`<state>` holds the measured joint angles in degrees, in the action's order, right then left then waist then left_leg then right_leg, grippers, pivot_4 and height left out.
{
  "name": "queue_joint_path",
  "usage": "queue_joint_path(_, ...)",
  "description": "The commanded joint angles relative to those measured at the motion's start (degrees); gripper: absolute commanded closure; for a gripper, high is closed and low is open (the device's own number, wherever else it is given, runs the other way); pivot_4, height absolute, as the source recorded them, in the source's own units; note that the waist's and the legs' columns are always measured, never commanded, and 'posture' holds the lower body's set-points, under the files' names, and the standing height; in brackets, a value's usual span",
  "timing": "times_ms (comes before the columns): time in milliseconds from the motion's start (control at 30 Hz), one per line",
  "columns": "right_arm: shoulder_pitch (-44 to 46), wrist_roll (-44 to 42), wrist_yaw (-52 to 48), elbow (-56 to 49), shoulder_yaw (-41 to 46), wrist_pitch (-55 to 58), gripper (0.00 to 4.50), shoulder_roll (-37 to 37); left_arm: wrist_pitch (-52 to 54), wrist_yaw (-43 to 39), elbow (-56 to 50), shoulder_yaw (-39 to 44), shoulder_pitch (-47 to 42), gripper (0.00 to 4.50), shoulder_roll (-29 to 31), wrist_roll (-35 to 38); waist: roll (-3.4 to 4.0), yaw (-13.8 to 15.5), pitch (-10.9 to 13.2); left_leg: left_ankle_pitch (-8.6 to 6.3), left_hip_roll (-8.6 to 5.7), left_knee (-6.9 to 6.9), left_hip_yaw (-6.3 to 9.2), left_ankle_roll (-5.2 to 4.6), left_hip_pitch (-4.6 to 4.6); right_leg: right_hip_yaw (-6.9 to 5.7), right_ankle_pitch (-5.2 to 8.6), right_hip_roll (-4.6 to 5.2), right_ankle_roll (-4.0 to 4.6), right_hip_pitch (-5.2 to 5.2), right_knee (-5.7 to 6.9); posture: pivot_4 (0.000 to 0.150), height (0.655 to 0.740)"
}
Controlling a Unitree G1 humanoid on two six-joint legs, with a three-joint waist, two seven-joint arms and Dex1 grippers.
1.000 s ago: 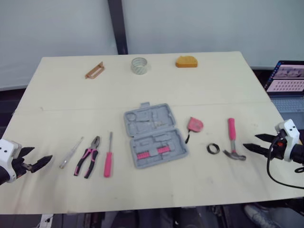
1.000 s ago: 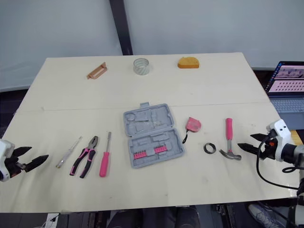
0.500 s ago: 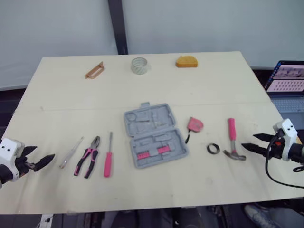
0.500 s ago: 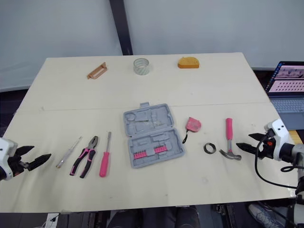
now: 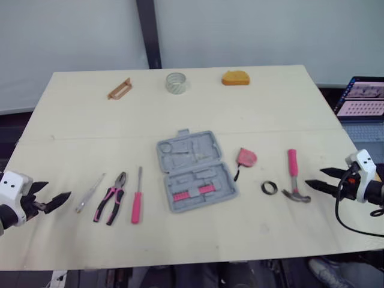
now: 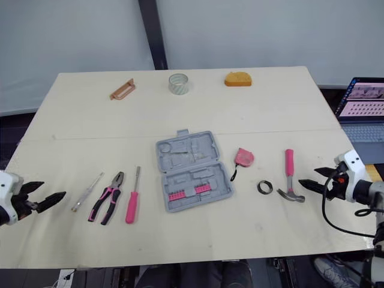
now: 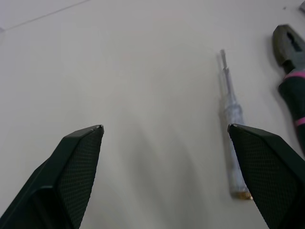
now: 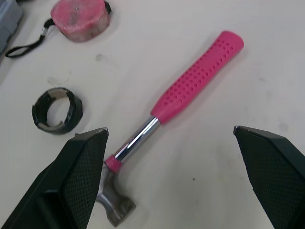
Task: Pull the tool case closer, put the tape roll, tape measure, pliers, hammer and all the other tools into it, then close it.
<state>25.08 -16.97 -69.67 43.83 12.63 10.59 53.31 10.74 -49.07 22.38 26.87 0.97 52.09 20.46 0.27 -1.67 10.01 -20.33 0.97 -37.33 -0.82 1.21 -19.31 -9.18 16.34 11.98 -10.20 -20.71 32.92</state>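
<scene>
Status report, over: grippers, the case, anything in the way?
Left gripper open by thin screwdriver, right gripper open by hammer, both empty. Case open, centre, not yet pulled closer. Pink screwdriver, tape measure flank it.

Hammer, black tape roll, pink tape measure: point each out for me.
hammer (image 8: 198, 78), right wrist view, on the pink grip.
black tape roll (image 8: 75, 110), right wrist view, on the band's wall.
pink tape measure (image 8: 81, 19), right wrist view, on top of the casing.
</scene>
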Motion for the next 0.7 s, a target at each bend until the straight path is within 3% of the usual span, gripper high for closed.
queue_joint_path(33, 0.0, -3.8, 0.1, -11.9, 0.5, 4.9, 0.00, -2.1, 5.3, -0.8, -10.4, -1.7, 1.0, 0.02, -1.1, 2.4, 0.00, 0.0, 0.0, 0.00, 0.01, -0.01, 0.00, 0.00, 0.01, 0.00, 0.00, 0.00, 0.00, 0.00, 0.03, 0.150, 0.7400)
queue_joint_path(133, -1.0, -2.8, 3.1, -20.7, -2.0, 7.2, 0.00, -5.0, 10.2, -0.1, -17.7, -4.5, 0.7, 0.02, -2.6, 3.3, 0.00, 0.1, 0.0, -0.01, 0.02, -0.02, 0.03, 0.02, 0.01, 0.00, 0.00, -0.01, 0.00, 0.00, 0.06, 0.150, 0.7400)
queue_joint_path(233, 0.3, -0.3, 6.8, -27.3, -6.8, 9.2, 0.89, -8.8, 13.1, 2.4, -23.3, -9.7, -3.0, 0.87, -5.6, 2.4, 0.00, 0.2, 0.0, -0.02, 0.02, -0.07, 0.04, 0.03, -0.01, 0.00, 0.00, -0.01, 0.00, -0.01, 0.09, 0.150, 0.7400)
queue_joint_path(467, 8.0, 5.8, 13.2, -28.7, -16.5, 11.5, 4.47, -17.8, 18.0, 8.3, -26.2, -22.2, -13.3, 4.39, -12.6, -3.6, 0.00, 0.2, 0.0, -0.07, 0.00, -0.44, 0.14, 0.02, -0.19, -0.01, -0.01, -0.02, 0.01, -0.08, 0.31, 0.150, 0.7400)
queue_joint_path(700, 13.0, 10.9, 14.8, -23.1, -21.9, 9.8, 4.49, -21.7, 21.8, 10.9, -23.9, -30.3, -17.5, 4.45, -16.0, -8.8, -0.02, 0.0, 0.0, -0.16, 0.00, -0.79, 0.17, -0.02, -0.78, -0.01, -0.01, -0.02, 0.01, -0.67, 0.63, 0.150, 0.7400)
